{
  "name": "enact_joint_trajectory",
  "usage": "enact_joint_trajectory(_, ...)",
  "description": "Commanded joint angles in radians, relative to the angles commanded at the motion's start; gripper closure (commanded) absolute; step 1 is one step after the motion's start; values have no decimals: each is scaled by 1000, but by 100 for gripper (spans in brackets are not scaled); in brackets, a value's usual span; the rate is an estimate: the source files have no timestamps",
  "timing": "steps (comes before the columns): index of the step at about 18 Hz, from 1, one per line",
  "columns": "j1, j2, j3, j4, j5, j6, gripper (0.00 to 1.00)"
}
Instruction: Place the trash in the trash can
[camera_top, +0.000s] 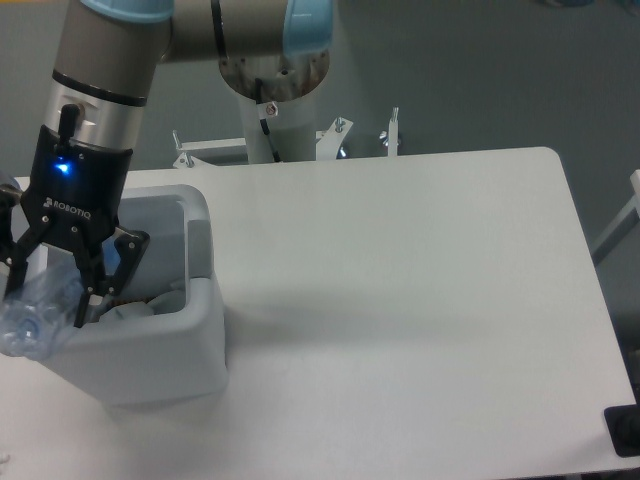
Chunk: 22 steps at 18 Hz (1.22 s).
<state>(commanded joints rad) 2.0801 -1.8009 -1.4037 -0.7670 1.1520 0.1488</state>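
Observation:
The trash can (160, 345) is a boxy white bin with a grey tab (200, 246) on its side, standing at the table's left. My gripper (55, 292) hangs over its left part, opening to let go of a crushed clear bluish bottle (32, 318). The bottle tilts down to the left, and its cap end reaches past the bin's front left corner. Something pale and crumpled (150, 300) lies inside the bin; I cannot tell whether it is the wrapper. The gripper hides the bin's left side and lid.
The white table (420, 300) stretches to the right of the bin, with a rounded far right corner. The arm's base column (275, 90) and metal brackets (390, 130) stand behind the far edge. A black object (625, 430) sits at the lower right.

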Motion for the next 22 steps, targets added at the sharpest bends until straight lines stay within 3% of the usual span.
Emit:
enact_joint_trajectory(6, 67, 5, 3, -2, 0, 2, 0)
enact_joint_trajectory(12, 217, -3, 46, -2, 5, 3, 0)
enact_joint_trajectory(17, 353, -17, 43, -3, 26, 135, 0)
enact_joint_trajectory(22, 439, -44, 35, -11, 103, 365, 0)
